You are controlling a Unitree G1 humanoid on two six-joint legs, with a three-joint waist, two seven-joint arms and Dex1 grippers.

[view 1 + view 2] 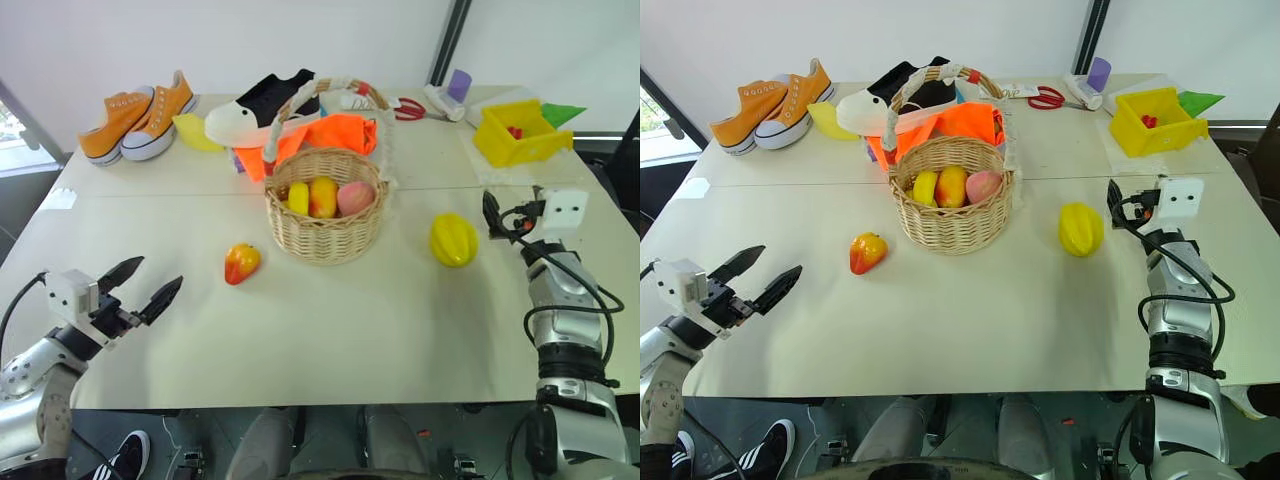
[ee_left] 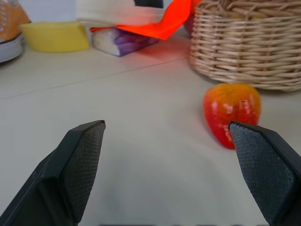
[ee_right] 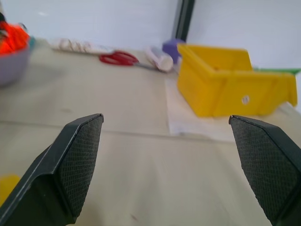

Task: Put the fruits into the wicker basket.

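Wicker basket (image 1: 326,215) sits upright mid-table, handle arched over it. Inside: three fruits, a yellow one (image 1: 298,197), a yellow-orange one (image 1: 322,196) and a pink one (image 1: 355,197), packed side by side.

Two fruits are out on the table. Red-orange fruit (image 1: 241,263) lies at the basket's 8 o'clock, near it but not touching. Yellow ribbed fruit (image 1: 453,240) lies at the basket's 3 o'clock, well apart.

Left gripper (image 1: 142,287) hovers over the table at the red-orange fruit's 8 o'clock, fingers spread wide, nothing between them; left wrist view has that fruit just past one fingertip (image 2: 256,155), no contact. Right gripper (image 3: 167,160) sits at the ribbed fruit's 3 o'clock, close beside it, fingers also wide apart and empty.

Farther out, at the basket's 12 o'clock: orange cloth (image 1: 320,138) and a black-and-white shoe (image 1: 262,108). At 10 o'clock: a pair of orange sneakers (image 1: 140,116) and a yellow sponge (image 1: 196,130). At 1–2 o'clock: red scissors (image 1: 405,107), a yellow bin (image 1: 520,132), and a green paper (image 1: 563,112) just behind the bin.
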